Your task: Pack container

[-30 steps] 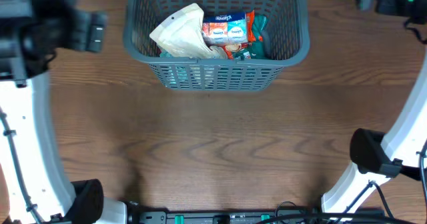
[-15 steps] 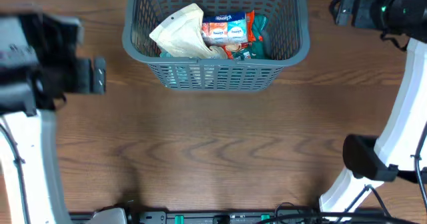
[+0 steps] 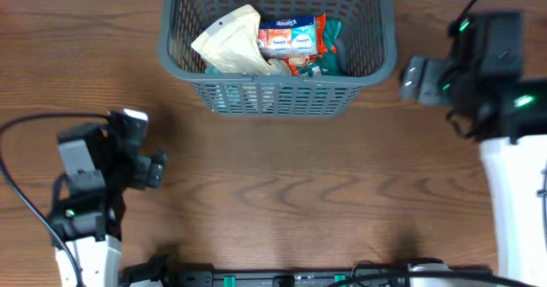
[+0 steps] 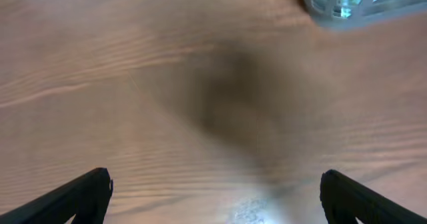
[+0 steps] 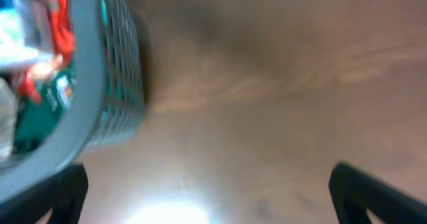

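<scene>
The grey lattice container point(image 3: 278, 95) stands at the back middle of the table. It holds a cream pouch point(image 3: 226, 43), an orange and white packet point(image 3: 291, 38) and a green packet point(image 3: 329, 61). My left gripper point(image 3: 154, 169) is over bare wood at the left front, open and empty; its view point(image 4: 213, 197) shows a corner of the container point(image 4: 353, 4) at the top right. My right gripper point(image 3: 414, 80) hangs just right of the container, open and empty; its view point(image 5: 207, 201) shows the container's wall point(image 5: 113, 84) at the left.
The brown wooden table point(image 3: 282, 193) stretches in front of the container. The white arm bodies stand at the left front point(image 3: 85, 253) and right point(image 3: 517, 202). A dark rail with cables point(image 3: 282, 278) runs along the front edge.
Both arms have swung in and toward the front. The left gripper came from the far left back to the left front. The right gripper moved from the back right corner to beside the container.
</scene>
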`<state>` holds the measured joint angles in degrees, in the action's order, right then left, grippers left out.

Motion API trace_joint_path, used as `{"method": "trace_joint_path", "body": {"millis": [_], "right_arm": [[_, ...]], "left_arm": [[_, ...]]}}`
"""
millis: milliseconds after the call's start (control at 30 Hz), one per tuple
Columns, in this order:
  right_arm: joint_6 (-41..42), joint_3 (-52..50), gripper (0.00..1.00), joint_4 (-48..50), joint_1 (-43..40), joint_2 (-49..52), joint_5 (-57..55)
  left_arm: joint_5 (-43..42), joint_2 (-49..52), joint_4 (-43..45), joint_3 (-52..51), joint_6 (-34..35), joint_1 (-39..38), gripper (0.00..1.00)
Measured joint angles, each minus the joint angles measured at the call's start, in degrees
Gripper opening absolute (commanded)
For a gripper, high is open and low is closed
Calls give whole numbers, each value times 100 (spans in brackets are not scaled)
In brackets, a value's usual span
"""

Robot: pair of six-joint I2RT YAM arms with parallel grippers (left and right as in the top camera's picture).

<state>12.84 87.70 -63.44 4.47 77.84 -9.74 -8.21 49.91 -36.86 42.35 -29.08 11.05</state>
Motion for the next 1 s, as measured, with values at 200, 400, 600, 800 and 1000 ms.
{"method": "trace_joint_path", "body": {"millis": [200,400,600,800,1000], "right_arm": [[63,-2968,99,2293,22,-573,-22],[63,-3901,99,2592,22,-573,-20],[63,-3901,99,2752,22,-629,-22],[66,-3901,99,2752,22,-636,-22],[66,-3901,99,2752,22,-636,-22]], "left_arm": [[-2,-385,339,-560,-122,0,98],[-2,-437,387,-560,-127,0,98],[-2,-437,387,-560,-142,0,98],[-2,-437,387,-560,-142,0,98],[-2,-437,387,-560,-142,0,98]]}}
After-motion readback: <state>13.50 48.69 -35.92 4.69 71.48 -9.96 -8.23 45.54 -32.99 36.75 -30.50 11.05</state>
